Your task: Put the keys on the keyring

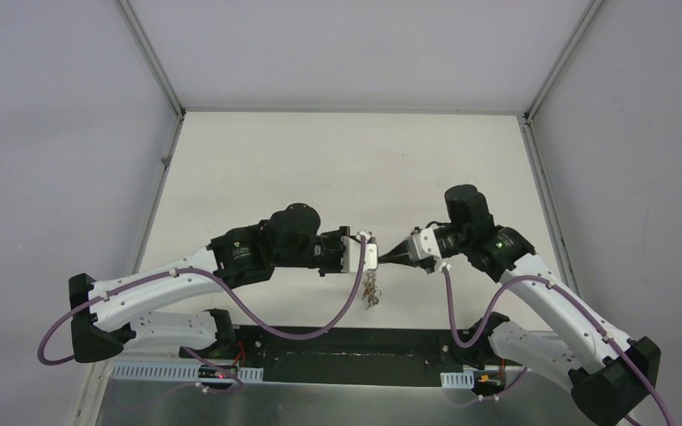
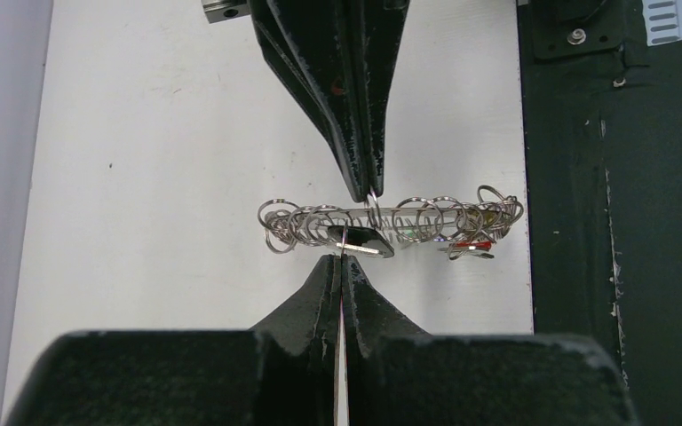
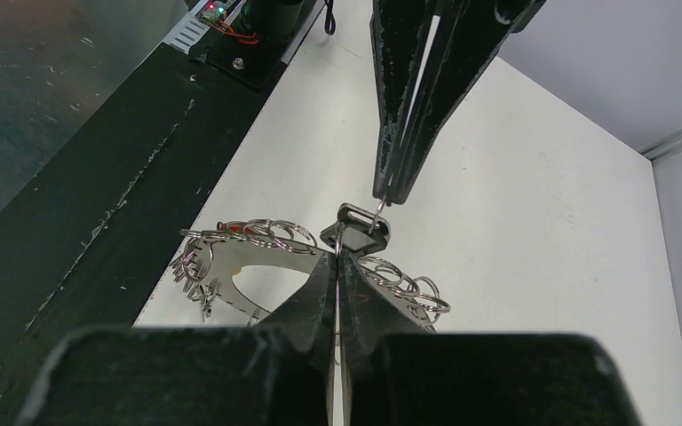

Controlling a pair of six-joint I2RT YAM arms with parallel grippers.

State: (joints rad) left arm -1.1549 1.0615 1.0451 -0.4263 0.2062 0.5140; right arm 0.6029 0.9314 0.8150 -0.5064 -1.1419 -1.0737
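right gripper clamped on keyring (image 3: pixel 257 263) edge, hanging it clear of table (image 1: pixel 320 169) so loops are reachable | left gripper closed, tips at black-tagged key (image 3: pixel 356 228), likely feeding it onto a loop

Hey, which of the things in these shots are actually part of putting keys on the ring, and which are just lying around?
Part of the job:
keyring, gripped by the shut right pincer
black-tagged key, gripped by the shut left pincer

Just there:
red-tagged key, among the keyring's loops
white table
black base plate at the near edge
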